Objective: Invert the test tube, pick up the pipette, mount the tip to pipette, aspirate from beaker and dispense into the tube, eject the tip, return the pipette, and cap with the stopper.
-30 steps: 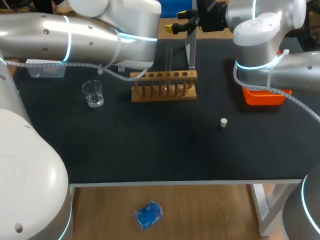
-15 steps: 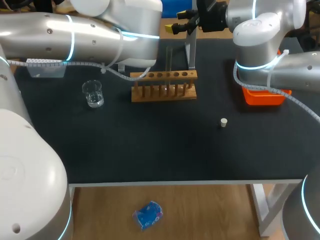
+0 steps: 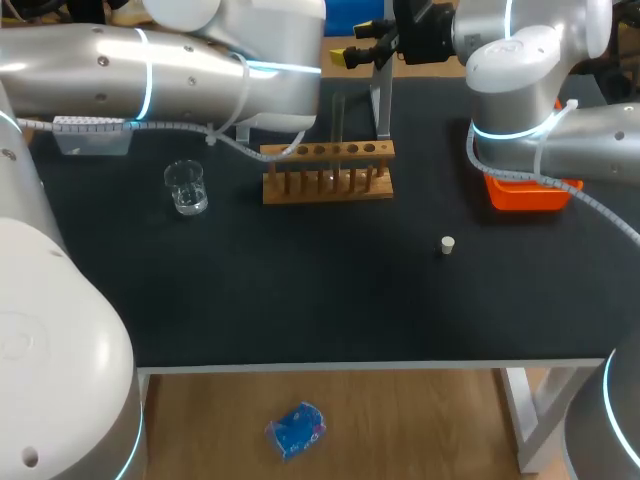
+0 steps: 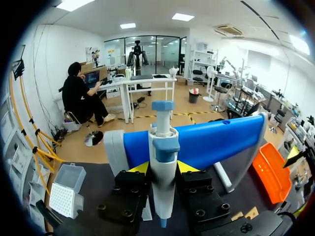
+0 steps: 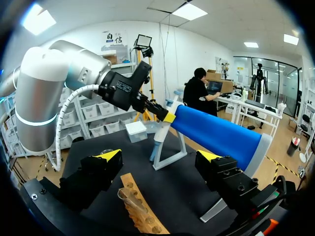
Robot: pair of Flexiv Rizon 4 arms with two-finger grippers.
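Rack (image 3: 328, 172) mid-counter (image 3: 300, 300), tube (image 3: 339, 120) standing in it. Beaker (image 3: 186, 187) left of rack, tip box (image 3: 92, 135) further left-back. Stand (image 3: 381, 100) with pipette (image 4: 162, 172) behind rack. Stopper (image 3: 448, 245) right-front of rack, bin (image 3: 525, 192) behind it.

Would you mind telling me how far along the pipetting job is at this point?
Late. Done: the test tube appears to stand mouth-up in the rack. In hand: the left claw grips the pipette at its stand. Left: letting go of the pipette, fitting the loose stopper. The right claw is open.
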